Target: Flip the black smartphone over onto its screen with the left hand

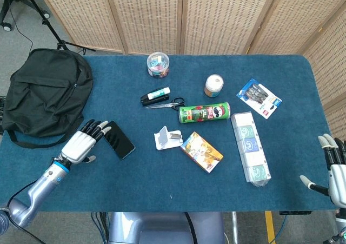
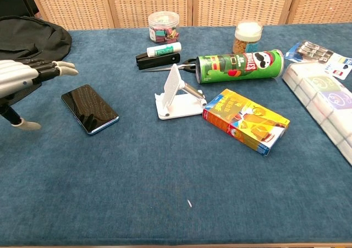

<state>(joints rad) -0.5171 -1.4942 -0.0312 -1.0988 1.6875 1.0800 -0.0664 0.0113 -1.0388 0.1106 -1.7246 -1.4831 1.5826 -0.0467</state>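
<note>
The black smartphone (image 1: 120, 140) (image 2: 89, 108) lies flat and screen up on the blue table, left of centre. My left hand (image 1: 82, 143) (image 2: 22, 83) hovers just to its left with fingers spread and nothing in it; its fingertips (image 1: 100, 126) reach the phone's far end in the head view, while the chest view shows a gap between them. My right hand (image 1: 335, 167) hangs open off the table's right front corner, far from the phone.
A black backpack (image 1: 46, 95) lies at the table's left end behind my left hand. A white phone stand (image 2: 177, 97), a yellow box (image 2: 246, 121), a green Pringles can (image 2: 240, 65), a stapler (image 2: 158, 59), jars and packets fill the middle and right.
</note>
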